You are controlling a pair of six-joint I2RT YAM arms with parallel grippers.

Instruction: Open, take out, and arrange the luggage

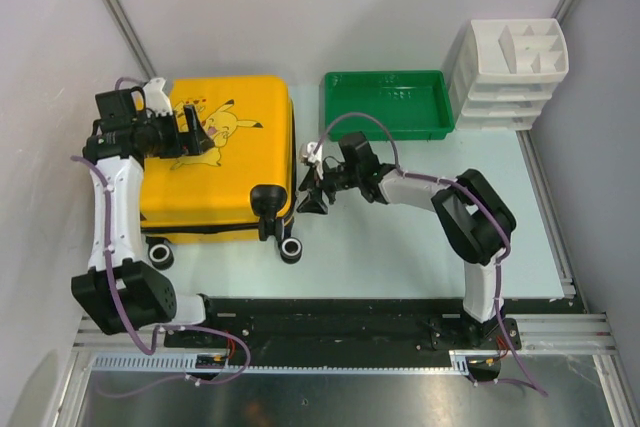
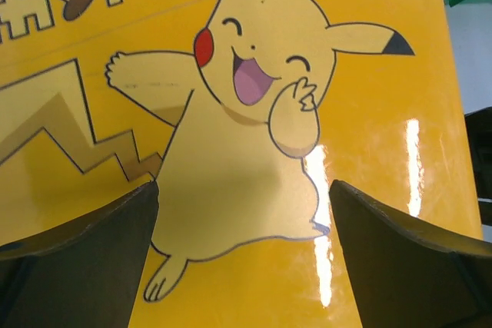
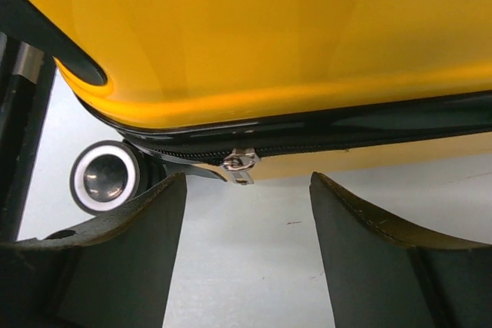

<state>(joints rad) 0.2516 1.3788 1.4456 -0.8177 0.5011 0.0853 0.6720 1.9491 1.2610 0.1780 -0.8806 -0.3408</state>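
The yellow luggage (image 1: 235,162) lies flat and closed on the table's left half, cartoon print up, wheels toward me. My left gripper (image 1: 200,134) hovers open over its lid; in the left wrist view the fingertips (image 2: 146,197) straddle the printed figure on the luggage (image 2: 369,113) with nothing between them. My right gripper (image 1: 312,193) sits low at the luggage's right side, open. In the right wrist view the silver zipper pull (image 3: 241,165) hangs from the black zipper band just beyond the gap of the right gripper (image 3: 247,182), below the yellow shell (image 3: 254,36).
A green tray (image 1: 387,125) stands behind the right gripper. A white compartmented organizer (image 1: 470,57) is stacked at the back right. A luggage wheel (image 3: 104,177) lies left of the right fingers, and another wheel (image 1: 291,249) shows near the front.
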